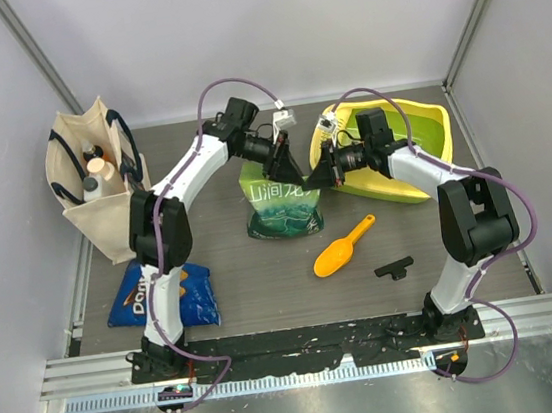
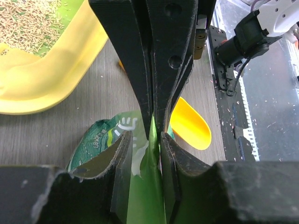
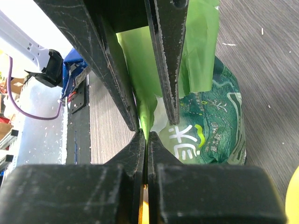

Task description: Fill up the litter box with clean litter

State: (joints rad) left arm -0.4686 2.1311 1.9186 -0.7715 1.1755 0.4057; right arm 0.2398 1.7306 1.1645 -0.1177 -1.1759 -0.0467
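The green printed pouch [image 1: 281, 206] stands in the middle of the table. Both grippers meet at its top right corner. My right gripper [image 3: 145, 135] is shut on the thin green edge of the pouch [image 3: 210, 135]. My left gripper [image 2: 145, 138] faces it with its jaws apart, and the same green film hangs loose between them. The litter box [image 1: 416, 114], with a yellow rim and a green basin, lies at the back right behind the right arm. Pale clean litter [image 2: 28, 18] covers part of its floor.
An orange scoop [image 1: 344, 246] lies in front of the pouch, with a small black part [image 1: 394, 268] to its right. A blue Doritos bag [image 1: 161, 293] lies at the front left. A canvas tote [image 1: 96, 178] with bottles stands at the back left.
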